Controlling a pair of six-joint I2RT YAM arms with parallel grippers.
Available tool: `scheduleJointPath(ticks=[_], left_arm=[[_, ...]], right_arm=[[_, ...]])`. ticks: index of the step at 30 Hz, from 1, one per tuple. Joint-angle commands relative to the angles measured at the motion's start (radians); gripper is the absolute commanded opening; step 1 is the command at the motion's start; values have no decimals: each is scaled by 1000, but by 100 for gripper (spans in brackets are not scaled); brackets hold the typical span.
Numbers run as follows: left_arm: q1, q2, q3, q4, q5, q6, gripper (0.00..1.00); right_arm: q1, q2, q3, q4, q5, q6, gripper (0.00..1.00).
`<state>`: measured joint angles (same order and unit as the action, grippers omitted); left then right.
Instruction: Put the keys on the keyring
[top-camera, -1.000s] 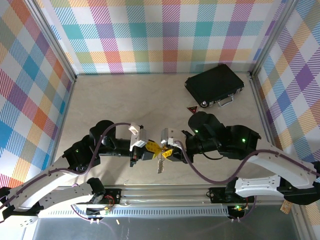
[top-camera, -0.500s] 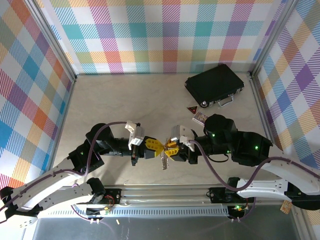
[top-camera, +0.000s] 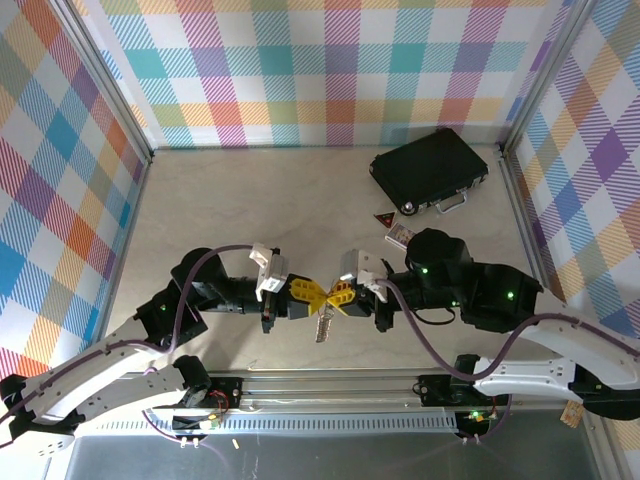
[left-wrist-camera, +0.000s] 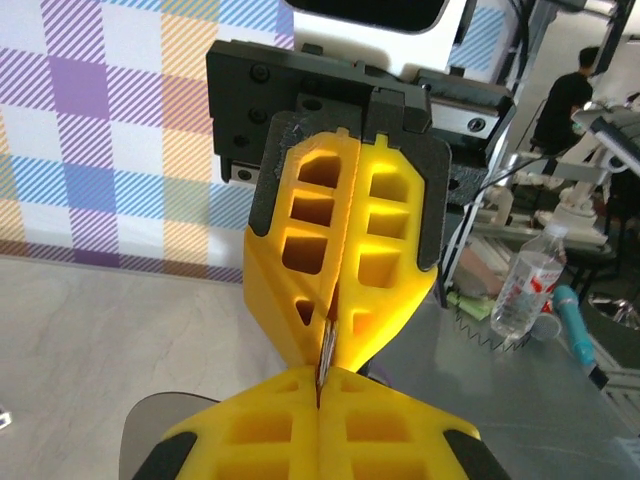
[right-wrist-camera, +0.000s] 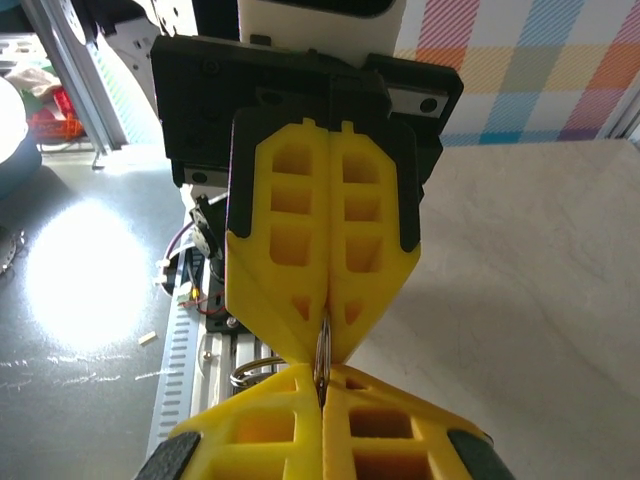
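My two grippers meet tip to tip above the table near its front edge, the left gripper (top-camera: 306, 292) facing the right gripper (top-camera: 340, 296). Both sets of yellow fingers are shut on the same thin metal keyring (right-wrist-camera: 322, 350), seen edge-on between the tips. It also shows as a thin strip (left-wrist-camera: 326, 345) in the left wrist view. A second wire loop (right-wrist-camera: 255, 372) sticks out to one side under the tips. One silver key (top-camera: 322, 326) hangs below the pinch point. My left gripper (left-wrist-camera: 320, 388) and right gripper (right-wrist-camera: 322, 388) each show no gap.
A black case (top-camera: 430, 170) lies at the back right. A small patterned card (top-camera: 399, 235) and a red triangular piece (top-camera: 383, 218) lie in front of it. The metal base rail (top-camera: 330, 385) runs just below the grippers. Plaid walls enclose the table.
The right gripper's fingers have closed fully on the keyring. Both arms moved up slightly since a second ago, and the hanging key stayed in about the same place.
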<state>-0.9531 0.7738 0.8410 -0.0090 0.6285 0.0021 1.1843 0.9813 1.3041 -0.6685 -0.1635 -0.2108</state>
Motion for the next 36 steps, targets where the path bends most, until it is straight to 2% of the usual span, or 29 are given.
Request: scheduleJointPath(ticks=[1,6,13,15,18,24,26,30,36], left_arm=[[-4,-18,62,-135,-50,80,10],[-4,11,140,-319,-77,168,10],[-4,31,190,-396,-90,213,11],[-4,35,192,-399,-85,214,9],[-4,31,184,-380,-77,204,0],[-4,2,151,-282,-49,151,0],[-4,-12,132,-209,-35,121,0],[-4,-16,115,-122,9,81,0],[-4,-14,106,-78,41,72,0]], right_arm=[[6,43,57,-74,24,-49,0],[15,119,129,-158,10,-87,0],[38,206,214,-254,19,-138,0],[42,222,227,-274,24,-146,0],[46,232,231,-280,35,-149,0],[51,164,177,-174,37,-106,1],[51,125,142,-109,44,-79,8],[51,45,62,14,19,-38,16],[51,29,29,71,-21,-3,20]])
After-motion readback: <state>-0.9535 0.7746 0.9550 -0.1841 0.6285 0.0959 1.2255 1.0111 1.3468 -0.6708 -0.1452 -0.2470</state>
